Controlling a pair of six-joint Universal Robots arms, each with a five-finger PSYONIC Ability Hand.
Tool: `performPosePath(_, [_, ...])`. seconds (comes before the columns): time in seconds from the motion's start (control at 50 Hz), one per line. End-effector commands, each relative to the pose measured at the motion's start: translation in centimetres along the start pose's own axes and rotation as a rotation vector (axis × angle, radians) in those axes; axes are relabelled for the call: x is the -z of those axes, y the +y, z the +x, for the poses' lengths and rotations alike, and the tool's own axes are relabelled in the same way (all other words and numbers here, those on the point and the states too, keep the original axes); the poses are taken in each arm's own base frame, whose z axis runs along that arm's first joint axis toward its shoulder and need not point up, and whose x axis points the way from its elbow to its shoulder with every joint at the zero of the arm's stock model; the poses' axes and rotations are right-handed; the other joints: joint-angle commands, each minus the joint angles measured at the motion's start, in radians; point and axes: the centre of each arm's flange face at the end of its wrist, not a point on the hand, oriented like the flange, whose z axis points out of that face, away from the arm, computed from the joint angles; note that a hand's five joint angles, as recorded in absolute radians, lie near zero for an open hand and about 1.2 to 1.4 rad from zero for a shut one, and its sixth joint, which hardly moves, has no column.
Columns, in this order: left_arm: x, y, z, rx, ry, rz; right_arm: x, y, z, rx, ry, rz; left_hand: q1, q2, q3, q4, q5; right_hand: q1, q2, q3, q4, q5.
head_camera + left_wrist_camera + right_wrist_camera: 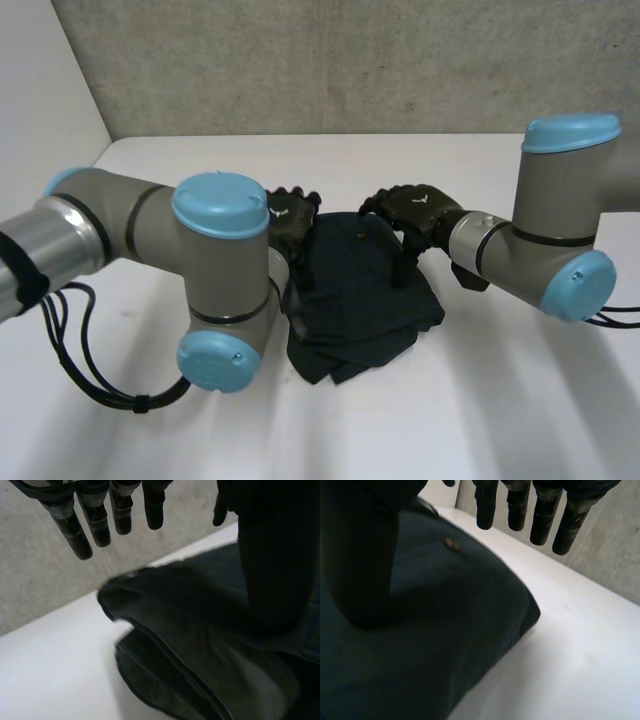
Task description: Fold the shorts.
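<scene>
Shorts point(360, 290): plain dark navy, no pattern, with one small brown stud point(451, 544). Table point(480, 400): plain white. Wall point(350, 60) beyond the tabletop's far edge: grey, faintly speckled. Left hand point(290, 215) and right hand point(415, 210): black. Arms point(130, 225): grey, light-blue caps point(220, 205).

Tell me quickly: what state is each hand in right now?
Left hand: open, fingers straight, holding nothing; thumb on the shorts.
Right hand: open, fingers straight, holding nothing; thumb on the shorts.
</scene>
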Motion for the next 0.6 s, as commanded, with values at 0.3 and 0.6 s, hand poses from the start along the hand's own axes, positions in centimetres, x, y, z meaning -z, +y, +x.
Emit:
performPosePath(0.3, [-0.8,4.9,-0.5,-0.106,0.001,-0.246,-2.4,4.7,0.1,0.125,-0.009,-0.112,-0.003,-0.013,-0.026,-0.014,-0.017,-0.03,-0.047,-0.039,-0.06,-0.063])
performPosePath(0.6, [0.5,0.0,-1.5,-0.135,0.001,-0.138,-0.2,0.3,0.8,0.161,0.043,-0.017,-0.018,-0.028,-0.04,-0.029,-0.032,-0.03,-0.047,-0.039,-0.06,-0.063])
